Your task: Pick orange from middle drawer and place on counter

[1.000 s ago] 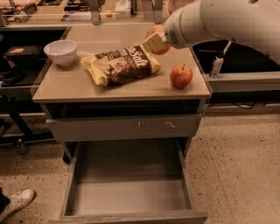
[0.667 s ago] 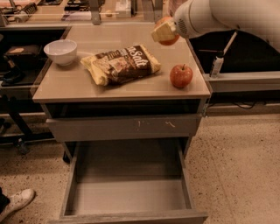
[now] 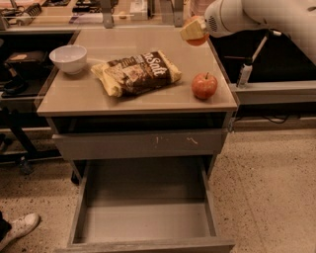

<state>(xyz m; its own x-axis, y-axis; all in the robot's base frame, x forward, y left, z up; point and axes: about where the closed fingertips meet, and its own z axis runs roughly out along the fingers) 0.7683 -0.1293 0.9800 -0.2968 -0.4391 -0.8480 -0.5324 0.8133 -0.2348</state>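
Jaws half-cover orange (image 3: pixel 199 41); gripper (image 3: pixel 194 33) over counter (image 3: pixel 148 101)

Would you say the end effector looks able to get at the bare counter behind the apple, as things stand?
Probably yes. The end effector, gripping the orange, hangs over the back corner of the counter; the apple and chip bag sit nearer the front, leaving that patch free.

the gripper (image 3: pixel 195 32), above the counter (image 3: pixel 98 96) at its far right corner, covers about half of the orange (image 3: pixel 199 41) it clasps; the rest shows around the pale fingers (image 3: pixel 190 30). the arm (image 3: pixel 276 15) runs off the top and right edges. the middle drawer (image 3: pixel 148 217) is clipped at its front by the bottom edge, a shoe (image 3: pixel 19 227) by the left.
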